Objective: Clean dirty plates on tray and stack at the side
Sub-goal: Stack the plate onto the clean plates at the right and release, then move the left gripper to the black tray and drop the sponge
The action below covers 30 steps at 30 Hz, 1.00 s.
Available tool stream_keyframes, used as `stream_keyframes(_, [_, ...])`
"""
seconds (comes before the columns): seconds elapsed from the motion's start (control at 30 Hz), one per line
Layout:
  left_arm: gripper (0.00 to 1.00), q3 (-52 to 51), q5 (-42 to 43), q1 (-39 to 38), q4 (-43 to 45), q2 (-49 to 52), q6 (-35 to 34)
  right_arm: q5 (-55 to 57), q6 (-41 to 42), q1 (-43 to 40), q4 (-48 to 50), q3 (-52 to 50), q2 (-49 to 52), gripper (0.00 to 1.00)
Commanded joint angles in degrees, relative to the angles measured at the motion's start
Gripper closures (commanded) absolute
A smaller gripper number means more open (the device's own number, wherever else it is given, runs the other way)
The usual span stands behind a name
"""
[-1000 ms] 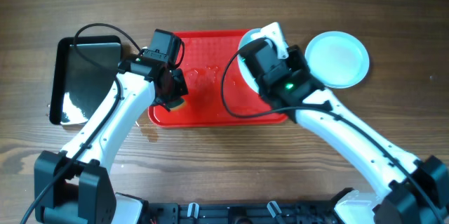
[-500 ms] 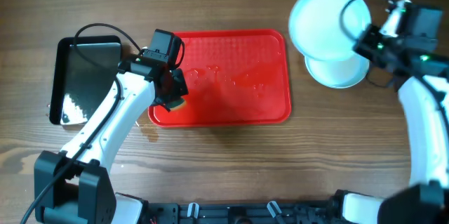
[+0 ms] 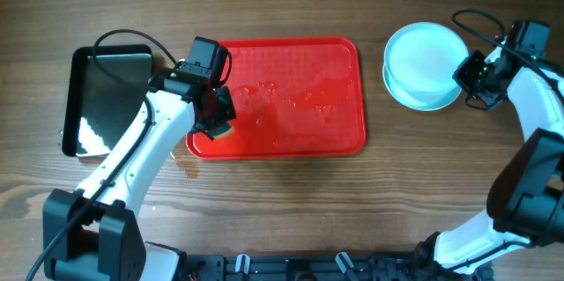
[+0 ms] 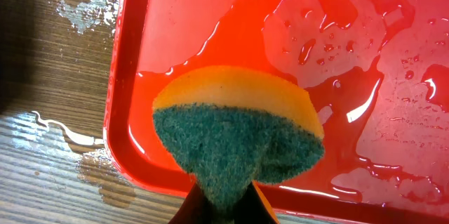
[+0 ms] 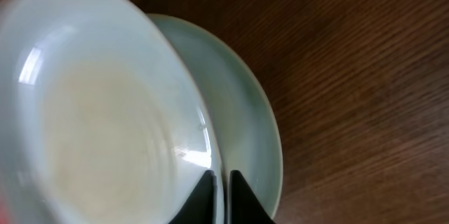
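The red tray lies mid-table, wet and bare of plates. Over its near left corner my left gripper is shut on a yellow and green sponge, which hangs just above the wet tray. Two pale mint plates are stacked right of the tray. The top plate rests a little off-centre on the lower plate. My right gripper sits at the stack's right edge. In the right wrist view its fingers pinch the rim of the top plate, over the lower plate.
A glossy black tray lies left of the red tray. Water is spilled on the wood by the tray's left edge and near corner. Bare wooden table surrounds the plates.
My right arm swung from the tray's right end to the far right, carrying a plate, and lowered it onto the plate lying there. The left arm and sponge have not moved.
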Motion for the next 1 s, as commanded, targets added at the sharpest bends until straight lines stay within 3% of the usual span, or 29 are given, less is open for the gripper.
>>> stream_keyframes(0.0, [0.96,0.5,0.7,0.3,0.3,0.2,-0.5,0.6,0.9,0.0,1.9,0.5,0.9,0.27])
stream_keyframes(0.07, [0.96,0.5,0.7,0.4,0.3,0.2,-0.5,-1.2,0.4,0.0,2.7,0.6,0.8,0.1])
stream_keyframes(0.13, [0.96,0.5,0.7,0.3,0.4,0.2,-0.5,-3.9,-0.4,0.0,2.5,0.6,0.5,0.05])
stream_keyframes(0.33, [0.96,0.5,-0.5,0.5,2.2,0.2,-0.1,-20.6,-0.7,1.5,0.5,0.6,-2.5,0.05])
stream_keyframes(0.43, [0.96,0.5,-7.9,2.1,3.9,0.2,-0.3,-26.0,-1.3,4.9,-2.1,0.6,-4.8,0.05])
stream_keyframes(0.7, [0.96,0.5,-12.2,14.1,5.6,0.3,-0.3,-26.2,-3.7,19.6,-8.9,0.2,-6.3,0.05])
stream_keyframes(0.87, [0.96,0.5,-12.2,25.5,9.8,1.5,0.9,-26.0,-3.4,32.3,-8.5,-0.2,-6.3,0.06])
stream_keyframes(0.97, [0.96,0.5,-12.2,29.2,12.5,2.7,1.3,-22.7,0.8,38.7,-6.5,-0.2,-6.3,0.06])
